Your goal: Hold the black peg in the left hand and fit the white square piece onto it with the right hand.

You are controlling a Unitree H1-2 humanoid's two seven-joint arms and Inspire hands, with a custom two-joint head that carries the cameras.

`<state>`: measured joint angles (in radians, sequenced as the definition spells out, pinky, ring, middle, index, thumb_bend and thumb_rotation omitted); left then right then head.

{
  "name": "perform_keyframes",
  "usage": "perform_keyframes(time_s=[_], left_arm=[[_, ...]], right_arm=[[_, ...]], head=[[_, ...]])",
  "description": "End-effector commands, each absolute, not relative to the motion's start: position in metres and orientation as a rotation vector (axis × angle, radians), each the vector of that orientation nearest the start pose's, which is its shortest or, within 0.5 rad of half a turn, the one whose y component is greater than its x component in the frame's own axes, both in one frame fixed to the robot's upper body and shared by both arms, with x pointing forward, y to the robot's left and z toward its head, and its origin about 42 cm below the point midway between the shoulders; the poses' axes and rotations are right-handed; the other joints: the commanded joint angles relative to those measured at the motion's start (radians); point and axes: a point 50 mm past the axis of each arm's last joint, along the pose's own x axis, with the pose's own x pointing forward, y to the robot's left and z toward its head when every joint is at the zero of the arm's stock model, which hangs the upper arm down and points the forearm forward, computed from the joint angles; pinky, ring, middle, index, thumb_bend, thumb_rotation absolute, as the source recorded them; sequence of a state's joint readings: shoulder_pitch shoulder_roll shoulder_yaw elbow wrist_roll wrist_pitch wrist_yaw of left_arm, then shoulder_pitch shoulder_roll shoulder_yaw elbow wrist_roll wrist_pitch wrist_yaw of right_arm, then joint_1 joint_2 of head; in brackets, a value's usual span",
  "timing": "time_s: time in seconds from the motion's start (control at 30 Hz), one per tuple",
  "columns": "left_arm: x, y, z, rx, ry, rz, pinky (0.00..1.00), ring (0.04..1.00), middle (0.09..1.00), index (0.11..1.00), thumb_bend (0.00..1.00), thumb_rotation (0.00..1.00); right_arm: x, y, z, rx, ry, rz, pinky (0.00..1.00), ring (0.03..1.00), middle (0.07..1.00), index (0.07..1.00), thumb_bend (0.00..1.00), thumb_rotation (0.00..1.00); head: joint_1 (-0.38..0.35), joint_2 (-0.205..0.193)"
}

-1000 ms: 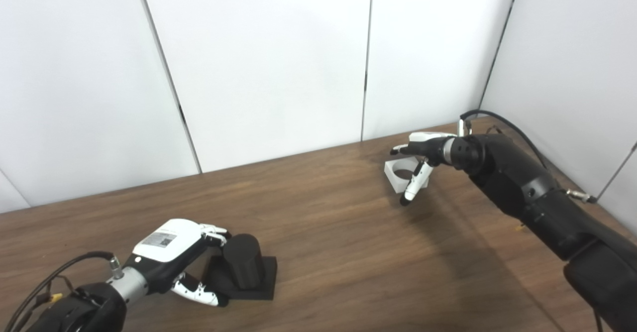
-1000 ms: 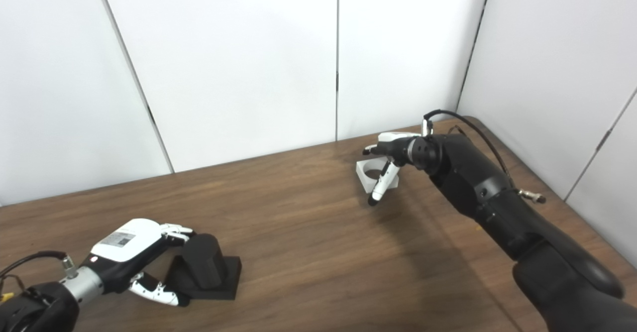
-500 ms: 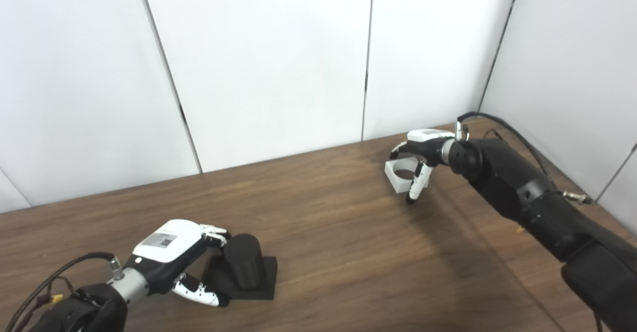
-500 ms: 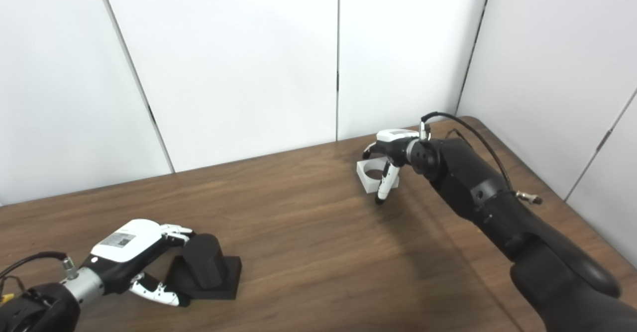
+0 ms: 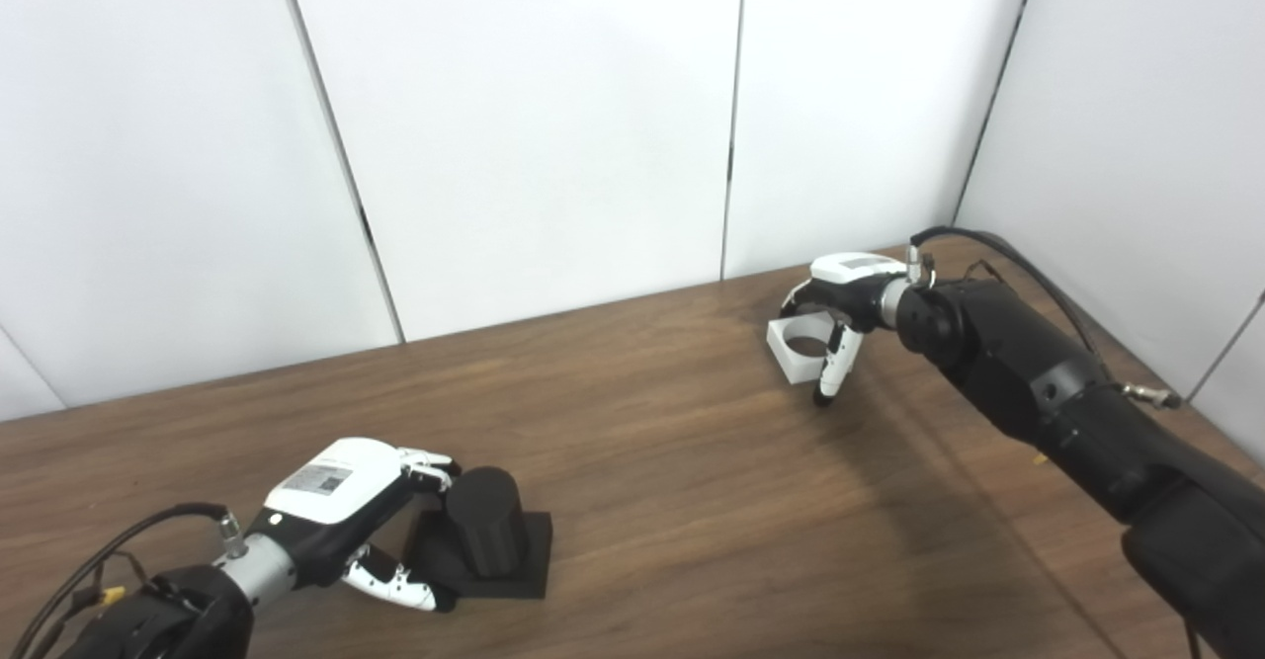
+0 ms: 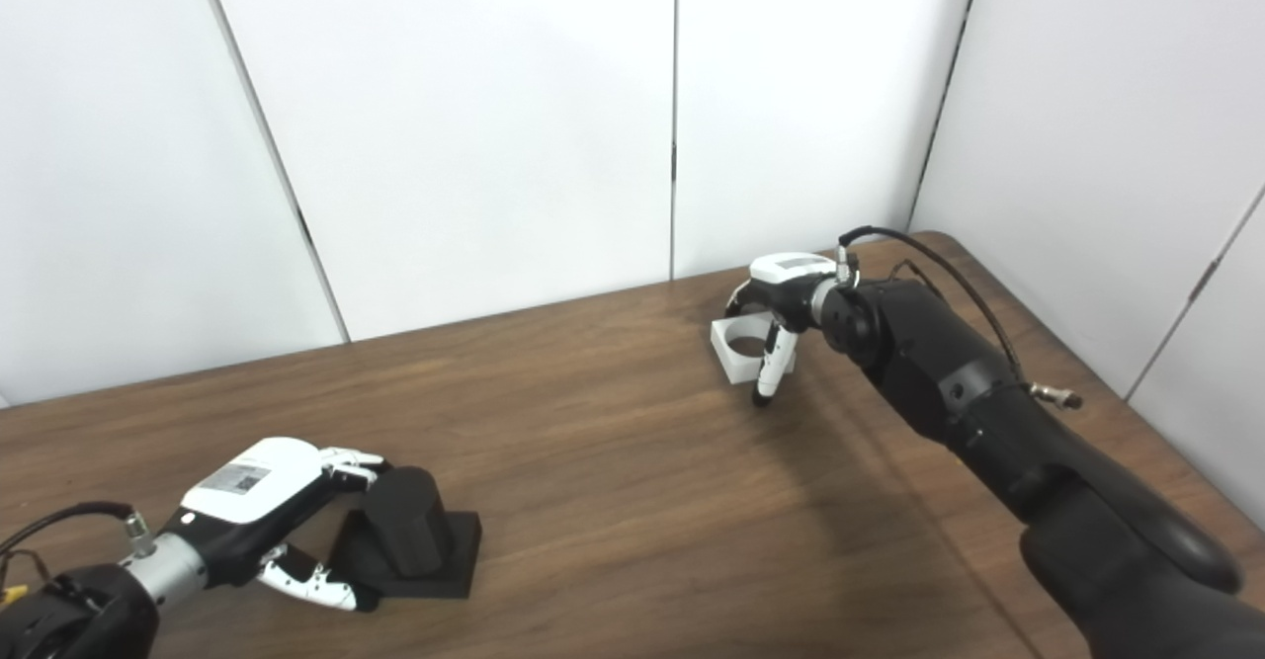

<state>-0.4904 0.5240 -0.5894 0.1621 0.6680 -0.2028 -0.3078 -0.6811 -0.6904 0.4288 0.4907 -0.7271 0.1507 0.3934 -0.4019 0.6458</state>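
While the left hand [image 5: 341,521] stays with fingers around the black peg [image 5: 482,533] on the table [image 5: 672,501], the right hand [image 5: 840,308] has come lower over the white square piece [image 5: 799,348] and curls loosely about it, apparently not yet clamped, so pickup seems near.

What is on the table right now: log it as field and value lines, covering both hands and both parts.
left hand: fingers around the black peg, peg upright on its square base on the table
right hand: over the white square piece, fingers curled around it, grip not confirmed
white square piece: on the table, far right, round hole facing up
parts: far apart, not yet joined
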Motion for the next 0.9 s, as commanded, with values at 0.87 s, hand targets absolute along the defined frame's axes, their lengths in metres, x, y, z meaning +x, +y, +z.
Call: perform_keyframes(time_s=[0.87], left_arm=[[0.363,0.237,0.126,1.457,-0.154,-0.987,0.73,0.860,0.848,0.486,0.52,0.05]], right_arm=[[0.449,-0.416,0.211,-1.686,0.227,0.148,0.72,0.777,0.744,0.486,0.52,0.13]], head=[[0.003,0.013]])
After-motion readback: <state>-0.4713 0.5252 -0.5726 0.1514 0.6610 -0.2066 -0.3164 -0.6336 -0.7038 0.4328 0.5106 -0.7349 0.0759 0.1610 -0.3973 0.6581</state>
